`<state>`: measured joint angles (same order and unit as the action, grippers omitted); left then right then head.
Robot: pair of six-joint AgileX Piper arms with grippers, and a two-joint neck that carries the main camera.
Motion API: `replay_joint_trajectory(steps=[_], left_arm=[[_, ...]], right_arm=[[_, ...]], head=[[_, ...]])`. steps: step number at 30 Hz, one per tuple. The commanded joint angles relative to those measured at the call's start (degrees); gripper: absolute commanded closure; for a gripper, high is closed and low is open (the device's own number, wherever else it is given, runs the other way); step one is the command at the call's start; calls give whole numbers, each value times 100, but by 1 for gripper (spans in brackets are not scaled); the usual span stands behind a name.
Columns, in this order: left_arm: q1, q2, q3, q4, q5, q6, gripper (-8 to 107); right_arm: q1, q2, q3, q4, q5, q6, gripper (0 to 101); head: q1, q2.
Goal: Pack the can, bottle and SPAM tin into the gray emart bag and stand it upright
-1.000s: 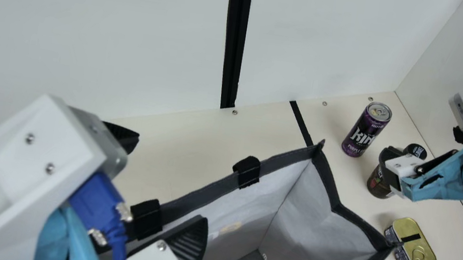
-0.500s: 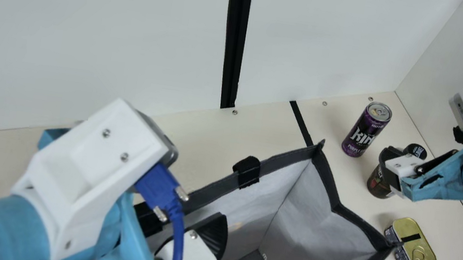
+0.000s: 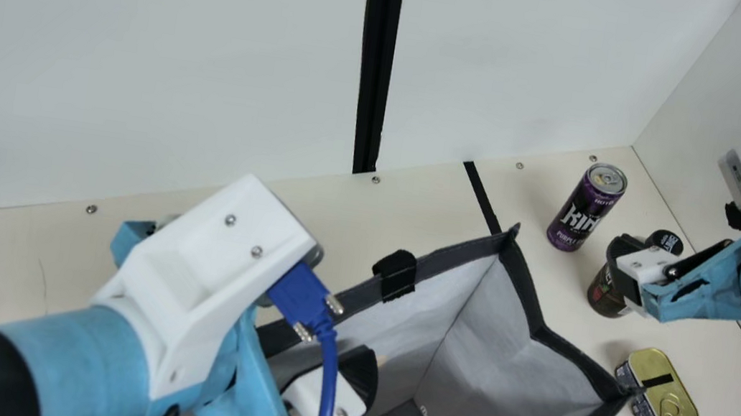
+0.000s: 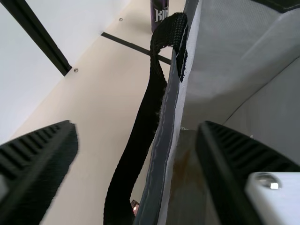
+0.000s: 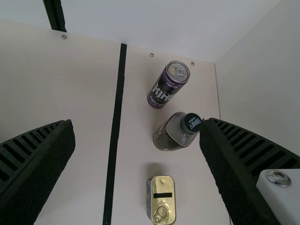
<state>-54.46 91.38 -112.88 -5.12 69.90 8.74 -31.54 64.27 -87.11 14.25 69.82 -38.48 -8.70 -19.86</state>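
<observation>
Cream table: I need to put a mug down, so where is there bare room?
A wide bare patch of table lies between the back wall and the bag, left of the black strip. Crowded: right of that strip, can, bottle and tin sit in a row, the right gripper near the bottle. The left gripper straddles the bag's rim.

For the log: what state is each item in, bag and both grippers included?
Gray emart bag: standing, mouth open
Can: upright on the table
Bottle: upright, capped
SPAM tin: lying flat, lid on, ring pull down
Left gripper: open, fingers either side of the bag's rim
Right gripper: open, holding nothing
</observation>
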Motion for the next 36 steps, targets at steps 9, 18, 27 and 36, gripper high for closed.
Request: replay_joint_trajectory(steps=[9,18,27,36], left_arm=[[38,-52,206,-92,0,-123,102],[160,-302,398,137,0,-463,107],[179,-605,445,1014,0,-811,107],[188,-869,564,1980,0,-1226,107]], right_arm=[[0,0,0,0,0,0,6],[0,0,0,0,0,0,6],[0,0,0,0,0,0,6],[0,0,0,0,0,0,6]], head=[[-130,-14],[-130,-14],[-130,-14],[-130,-14]])
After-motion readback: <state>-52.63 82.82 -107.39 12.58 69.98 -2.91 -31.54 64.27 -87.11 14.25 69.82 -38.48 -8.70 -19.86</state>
